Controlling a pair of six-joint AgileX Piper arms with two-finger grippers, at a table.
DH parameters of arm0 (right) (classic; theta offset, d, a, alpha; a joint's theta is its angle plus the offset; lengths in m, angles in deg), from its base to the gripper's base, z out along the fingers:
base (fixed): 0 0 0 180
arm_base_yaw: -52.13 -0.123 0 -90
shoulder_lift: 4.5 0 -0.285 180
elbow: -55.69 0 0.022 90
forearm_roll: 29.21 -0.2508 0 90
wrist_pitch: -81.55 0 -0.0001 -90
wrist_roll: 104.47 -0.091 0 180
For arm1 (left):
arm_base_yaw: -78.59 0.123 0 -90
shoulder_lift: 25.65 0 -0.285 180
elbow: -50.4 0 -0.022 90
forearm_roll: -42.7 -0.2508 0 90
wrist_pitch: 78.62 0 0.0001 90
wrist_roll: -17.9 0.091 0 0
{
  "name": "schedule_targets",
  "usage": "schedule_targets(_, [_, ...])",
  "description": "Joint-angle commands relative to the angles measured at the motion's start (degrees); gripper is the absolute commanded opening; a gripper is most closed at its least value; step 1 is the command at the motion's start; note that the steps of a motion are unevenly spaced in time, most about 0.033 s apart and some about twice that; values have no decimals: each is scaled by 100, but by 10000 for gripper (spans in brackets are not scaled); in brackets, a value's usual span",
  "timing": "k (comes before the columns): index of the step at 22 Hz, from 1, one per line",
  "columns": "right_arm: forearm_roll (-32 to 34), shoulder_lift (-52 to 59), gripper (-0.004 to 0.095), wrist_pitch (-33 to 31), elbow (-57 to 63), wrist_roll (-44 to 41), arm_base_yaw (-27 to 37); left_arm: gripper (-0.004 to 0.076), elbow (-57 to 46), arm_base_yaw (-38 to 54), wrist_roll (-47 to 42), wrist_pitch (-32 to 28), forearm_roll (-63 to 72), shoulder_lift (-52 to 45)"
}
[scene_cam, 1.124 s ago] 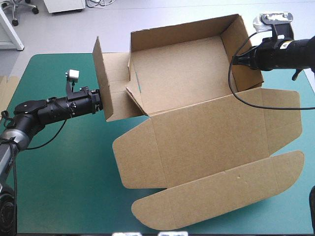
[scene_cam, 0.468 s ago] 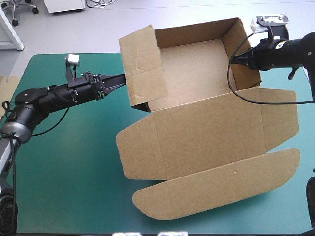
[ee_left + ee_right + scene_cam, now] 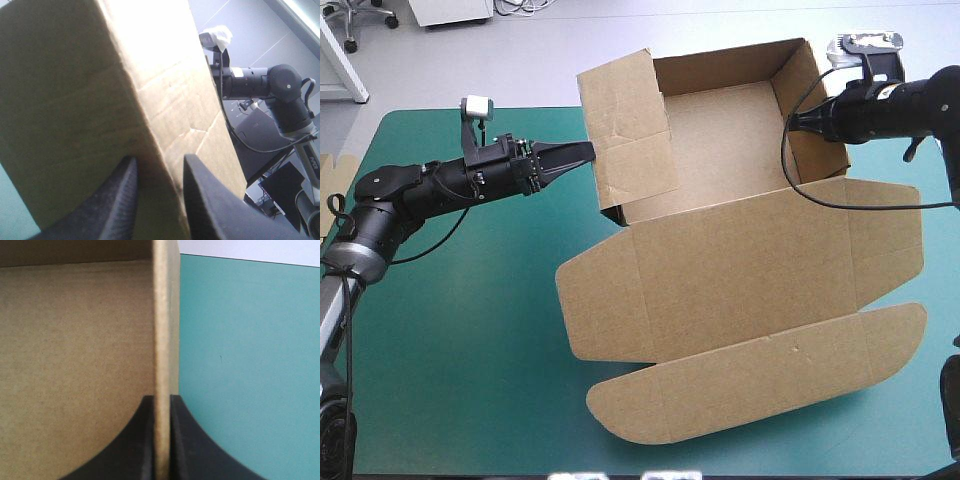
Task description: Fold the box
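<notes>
The brown box (image 3: 740, 270) lies on the teal-green table as an open tray at the far side, its lid (image 3: 760, 395) spread flat toward the front. The left side panel (image 3: 625, 125) leans in over the tray. My left gripper (image 3: 585, 152) has its tips against that panel's outer face; in the left wrist view its fingers (image 3: 159, 162) stand a little apart, with the board (image 3: 75, 100) filling the space ahead. My right gripper (image 3: 798, 122) is shut on the tray's right wall (image 3: 161, 315), which sits edge-on between the fingers (image 3: 161, 397).
Bare teal-green cover (image 3: 450, 350) stretches left of the box and toward the front left. The lid's rounded flap reaches close to the front edge. A sliver of more brown board (image 3: 326, 165) shows at the table's left edge. The right arm (image 3: 250, 85) appears beyond the panel.
The left side panel swung from standing outward to leaning inward over the tray. My left gripper moved right and toward the far edge with it. The right gripper kept its hold.
</notes>
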State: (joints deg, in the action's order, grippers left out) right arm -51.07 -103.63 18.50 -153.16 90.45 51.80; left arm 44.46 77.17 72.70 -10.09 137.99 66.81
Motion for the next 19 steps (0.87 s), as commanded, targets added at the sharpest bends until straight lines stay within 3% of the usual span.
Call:
schedule_targets(1, [-216, 230, -13, 350, -148, -51, 28, 232, 332, -37, -109, 166, 732, -204])
schedule_targets(11, [-216, 230, -13, 342, -148, -51, 28, 232, 1321, -250, -599, 392, 203, -204])
schedule_targets(15, [-178, 230, -13, 328, -148, -51, 28, 232, 1862, -127, -915, 243, -1392, -297])
schedule_targets(19, [-178, 230, -13, 314, -148, -51, 28, 231, 2090, 734, -944, -882, -2932, -1206])
